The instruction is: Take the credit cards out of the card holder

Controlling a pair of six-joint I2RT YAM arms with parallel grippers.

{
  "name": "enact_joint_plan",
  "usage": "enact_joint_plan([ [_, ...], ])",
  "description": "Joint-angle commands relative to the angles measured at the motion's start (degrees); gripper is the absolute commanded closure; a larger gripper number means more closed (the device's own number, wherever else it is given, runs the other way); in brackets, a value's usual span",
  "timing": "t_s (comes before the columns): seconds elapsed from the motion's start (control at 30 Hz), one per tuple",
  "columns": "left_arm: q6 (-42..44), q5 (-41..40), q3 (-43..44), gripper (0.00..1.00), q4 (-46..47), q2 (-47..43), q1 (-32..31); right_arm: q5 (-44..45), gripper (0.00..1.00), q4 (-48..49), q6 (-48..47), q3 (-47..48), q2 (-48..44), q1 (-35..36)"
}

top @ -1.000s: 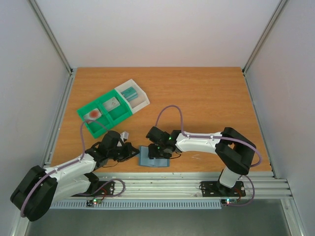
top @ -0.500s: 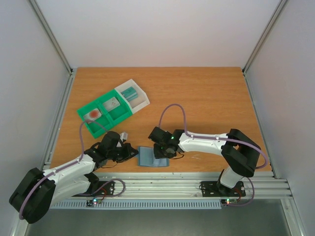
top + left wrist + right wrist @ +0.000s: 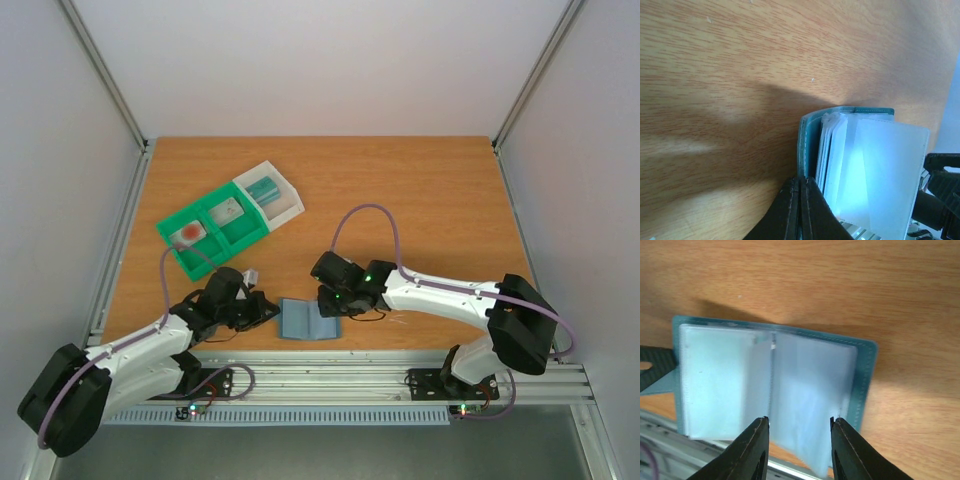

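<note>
At the near edge of the counter [image 3: 420, 200], the card holder [image 3: 303, 322] is lying open, its two panels spread flat and the teal-blue cover facing down. The left end effector [image 3: 270, 311] is coming at it low from the left. In the left wrist view that end effector [image 3: 800, 185] is showing its two fingers pressed together, clamping the left edge of the card holder [image 3: 809, 135], with a fan of clear sleeves standing just past the fingertips.

The right end effector [image 3: 330, 308] is hanging over the holder's right panel, directly across from the left one. Seen from its own camera, the right end effector [image 3: 799, 421] is standing with its fingers partly open, and the right half of the card holder [image 3: 725, 375] is lying below them. The sleeves there are looking pale and glossy, and I cannot tell whether any card is sitting inside them.

Well beyond the left end effector, and apart from both arms, a green tray [image 3: 203, 250] is sitting at an angle with a white bin [image 3: 288, 204] joined to its far right end. A teal credit card [image 3: 262, 189] is resting in the white bin. A pale credit card [image 3: 230, 210] is lying in the tray compartment next to it, and a small orange-red object [image 3: 189, 233] is occupying the compartment to the left of that.
</note>
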Motion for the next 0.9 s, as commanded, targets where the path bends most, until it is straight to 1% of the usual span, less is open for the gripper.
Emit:
enact_joint_plan([
  [0.0, -0.07, -0.80, 1.42, 1.00, 0.43, -0.99, -0.29, -3.87, 0.66, 3.79, -0.12, 0.31, -0.63, 0.30],
  [0.1, -0.02, -0.79, 1.42, 1.00, 0.06, -0.86, -0.34, -5.50, 0.68, 5.53, -0.07, 0.77, -0.11, 0.37],
  [0.27, -0.04, -1.00, 1.50, 1.00, 0.04, -0.67, -0.34, -10.86, 0.72, 11.59, -1.14, 1.00, 1.82, 1.30],
  [0.43, -0.14, -0.96, 1.51, 1.00, 0.21, -0.39, -0.43, -10.78, 0.71, 12.43, -1.08, 2.58, 6.06, 2.43],
  [0.53, -0.20, -1.09, 1.60, 1.00, 0.14, -0.44, -0.52, -9.12, 0.66, 10.93, -0.93, 3.34, 8.32, 2.43],
  [0.57, -0.15, -1.02, 1.67, 0.99, 0.13, -0.36, -0.52, -9.18, 0.63, 10.76, -1.22, 3.62, 8.99, 2.43],
  [0.63, -0.03, -0.92, 1.85, 1.00, -0.19, -0.19, -0.52, -9.88, 0.57, 10.80, -1.26, 4.10, 10.23, 2.45],
  [0.73, -0.17, -1.21, 1.70, 0.99, -0.09, -0.31, -0.52, -11.90, 0.52, 12.37, -0.88, 4.17, 11.68, 2.43],
  [0.87, -0.61, -1.69, 1.60, 1.00, 0.23, -0.53, -0.52, -14.26, 0.42, 14.21, -0.82, 4.55, 13.33, 2.43],
])
